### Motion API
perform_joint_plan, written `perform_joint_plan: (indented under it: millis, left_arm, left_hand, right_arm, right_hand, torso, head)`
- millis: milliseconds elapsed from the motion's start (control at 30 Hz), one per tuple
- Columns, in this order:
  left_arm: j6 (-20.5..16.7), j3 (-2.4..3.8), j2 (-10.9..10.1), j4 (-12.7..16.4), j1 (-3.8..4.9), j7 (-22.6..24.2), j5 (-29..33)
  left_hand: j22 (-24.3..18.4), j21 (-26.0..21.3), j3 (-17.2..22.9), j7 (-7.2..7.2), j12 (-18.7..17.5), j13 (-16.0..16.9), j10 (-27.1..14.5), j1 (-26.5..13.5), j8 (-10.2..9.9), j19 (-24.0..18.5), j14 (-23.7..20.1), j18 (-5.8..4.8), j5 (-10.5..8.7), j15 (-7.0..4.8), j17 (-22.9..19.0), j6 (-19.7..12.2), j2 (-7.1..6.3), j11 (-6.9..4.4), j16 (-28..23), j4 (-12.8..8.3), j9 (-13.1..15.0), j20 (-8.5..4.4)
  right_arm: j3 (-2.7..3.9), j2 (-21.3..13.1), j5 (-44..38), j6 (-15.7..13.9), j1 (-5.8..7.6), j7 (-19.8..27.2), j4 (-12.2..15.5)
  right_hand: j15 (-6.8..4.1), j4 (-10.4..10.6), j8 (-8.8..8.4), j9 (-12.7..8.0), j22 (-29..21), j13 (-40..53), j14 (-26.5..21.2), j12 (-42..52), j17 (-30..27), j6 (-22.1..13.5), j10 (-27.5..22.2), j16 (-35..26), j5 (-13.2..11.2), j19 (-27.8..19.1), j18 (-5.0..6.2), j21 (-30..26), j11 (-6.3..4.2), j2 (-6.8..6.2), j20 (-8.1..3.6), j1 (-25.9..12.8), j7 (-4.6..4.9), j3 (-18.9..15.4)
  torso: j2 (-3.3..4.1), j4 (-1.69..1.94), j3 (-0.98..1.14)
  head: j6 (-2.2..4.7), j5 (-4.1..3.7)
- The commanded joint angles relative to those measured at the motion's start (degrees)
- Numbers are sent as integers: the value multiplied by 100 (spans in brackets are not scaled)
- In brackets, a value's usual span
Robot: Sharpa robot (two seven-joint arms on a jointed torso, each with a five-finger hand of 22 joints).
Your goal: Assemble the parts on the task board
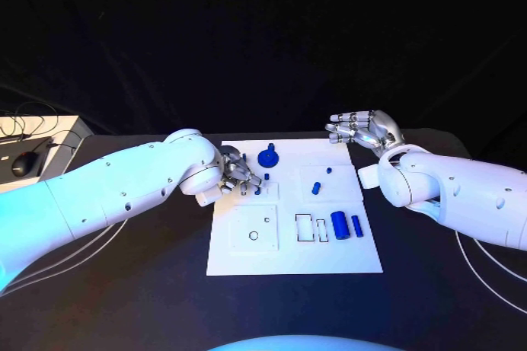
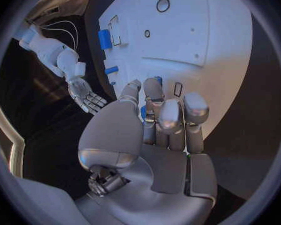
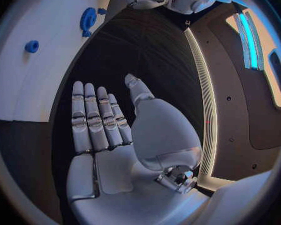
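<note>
The task board (image 1: 295, 248) is a flat white rectangular plate lying in the middle of the black worktop (image 1: 132, 298). Its surface carries outlined square and slot-shaped recesses. A blue gear-shaped part (image 1: 270, 156) lies near the board's far edge. A short blue peg (image 1: 316, 188) stands near the board's centre. Two blue cylinders (image 1: 346, 224) lie side by side toward the board's right edge, just beside two narrow rectangular slots (image 1: 312, 228). The left hand (image 1: 240, 176) is over the board's left portion, between the gear-shaped part and the square recesses. Its fingers are curled together, and a small blue part (image 2: 143, 112) shows between the thumb and the fingers; whether it is firmly pinched cannot be told. The right hand (image 1: 365, 129) is beyond the board's far right corner, clear of the board, palm exposed, fingers extended and close together, holding nothing.
</note>
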Motion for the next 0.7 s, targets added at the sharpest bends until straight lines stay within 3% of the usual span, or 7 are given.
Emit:
perform_joint_plan:
  millis: [33, 167, 333, 400, 467, 600, 700]
  left_arm:
    - [-13, 51, -27, 54, -3, 85, -21]
    - [16, 173, -95, 96, -5, 71, -3]
    - [17, 350, -189, 63, -4, 105, 134]
    - [3, 421, -228, 17, -4, 145, 176]
    - [-23, 469, -250, -53, -2, 194, 199]
    - [-112, 520, -240, -260, 2, 318, 210]
    - [-222, 539, -183, -456, 8, 381, 207]
  left_hand:
    - [-1, -33, -59, 13, 18, -4, -29, 38, 26, 44, -5, -45, -29, 3, -13, 17, -28, -5, 6, 9, -3, 9]
    - [-44, -105, -166, 52, 36, 7, -106, 20, 47, 8, -24, -23, -31, 6, -118, -78, -17, 18, -74, 56, 30, 10]
    - [-423, -560, -133, 227, -24, -60, -369, 120, -138, -316, -170, 58, 18, 95, -543, -383, 33, 142, -446, 68, -91, 102]
    - [-531, -693, -125, 380, -96, -130, -511, 114, -378, -390, -207, 100, 14, 151, -652, -593, 37, 229, -540, 111, -308, 151]
    - [-899, -1135, -154, 465, -271, -323, -626, 145, -515, -668, -421, 200, 2, 223, -1126, -622, 21, 306, -953, 137, -535, 249]
    - [-1298, -1629, -301, 617, -619, -739, -808, 187, -656, -862, -546, 341, -42, 319, -1474, -806, 6, 431, -1251, 236, -865, 375]
    - [-1425, -1822, -356, 668, -820, -1219, -710, 246, -581, -781, -532, 424, -131, 360, -1664, -880, -101, 477, -1324, 556, -1340, 476]
  right_arm:
    - [2, -1, 0, 76, -4, 57, 8]
    - [2, -7, 0, 72, -5, 62, 9]
    - [2, -24, 0, 52, -6, 71, 7]
    - [2, -30, 0, 46, -6, 75, 5]
    - [2, -37, 2, 37, -6, 81, 3]
    - [2, -47, 6, 28, -5, 91, 2]
    - [2, -53, 8, 23, -5, 97, 5]
  right_hand:
    - [-6, 8, -20, -8, -7, -4, -51, 29, -3, -38, -27, -29, 30, -33, -7, 20, -6, 12, -11, -4, -3, 17]
    - [-6, 8, -20, -8, -7, -4, -51, 29, -3, -38, -27, -29, 30, -33, -7, 20, -6, 12, -11, -4, -3, 17]
    - [-7, 6, -15, -4, -6, -4, -50, 31, -3, -7, -28, -27, 31, -31, -5, 20, -8, 13, -11, -3, -6, 19]
    - [-9, 2, -16, -4, -7, -4, -43, 32, -2, 3, -24, -25, 31, -29, -5, 20, -9, 9, -12, -2, -6, 19]
    - [-9, 2, -16, -4, -7, -4, -43, 32, -2, 3, -24, -25, 31, -29, -5, 20, -9, 9, -12, -2, -6, 19]
    - [-13, -2, -13, -2, -6, -4, -30, 34, -2, 28, -17, -22, 33, -21, -2, 23, -13, 8, -15, 0, -11, 21]
    - [-14, -2, -12, -1, -6, -4, -28, 35, -2, 33, -16, -21, 32, -20, -2, 24, -13, 10, -16, 1, -12, 22]
  torso:
    - [-7, 6, 1]
    - [-10, 6, 3]
    - [-10, 9, 2]
    - [-8, 5, 5]
    - [-5, 5, 7]
    - [-1, 6, 10]
    - [6, 3, 1]
  head:
    - [4, 3]
    - [7, 10]
    - [30, 22]
    - [47, 25]
    - [59, 30]
    - [90, 38]
    - [111, 48]
